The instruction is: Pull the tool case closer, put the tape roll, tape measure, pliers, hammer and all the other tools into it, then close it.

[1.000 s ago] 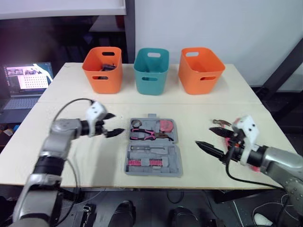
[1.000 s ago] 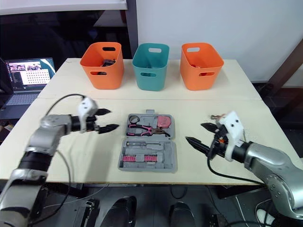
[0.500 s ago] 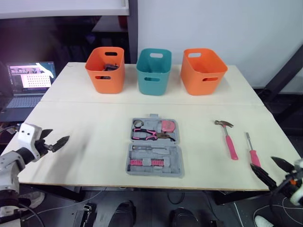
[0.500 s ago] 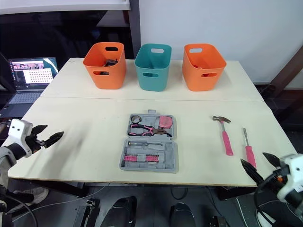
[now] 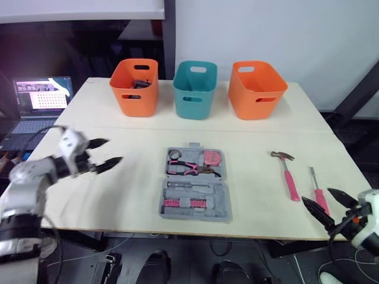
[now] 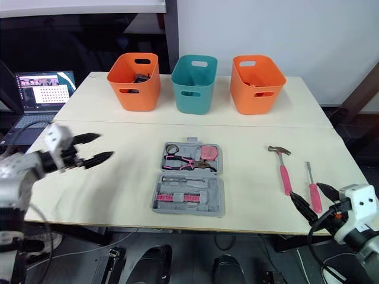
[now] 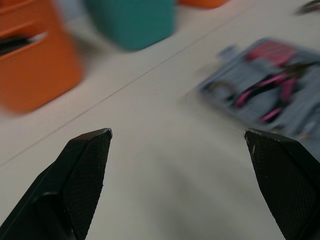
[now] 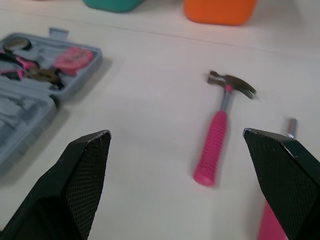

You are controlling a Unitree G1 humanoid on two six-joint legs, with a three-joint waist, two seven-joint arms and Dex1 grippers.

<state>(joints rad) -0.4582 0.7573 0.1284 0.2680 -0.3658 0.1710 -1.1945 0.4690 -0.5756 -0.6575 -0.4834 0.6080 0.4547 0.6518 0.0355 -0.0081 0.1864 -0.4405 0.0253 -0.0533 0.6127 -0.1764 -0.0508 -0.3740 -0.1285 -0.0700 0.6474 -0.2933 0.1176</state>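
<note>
case [image 5: 195, 186] lies open near the table's [image 5: 136, 195] front edge; hammer [image 5: 288, 174], screwdriver [image 5: 317, 189] by its right edge. left gripper [image 5: 112, 151] spread, empty, near the left edge; right gripper [image 6: 305, 189] likewise, front-right corner.

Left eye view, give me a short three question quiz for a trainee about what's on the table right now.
1. True or false: the hammer lies on the table, outside the open tool case.
2. What colour is the middle bin of the three at the back? A orange, B teal, C grey.
3. Fill in: of the left gripper and the right gripper, the one nearer the screwdriver is the ____ gripper.

Key: 1 true. 2 B. 3 right.
</note>
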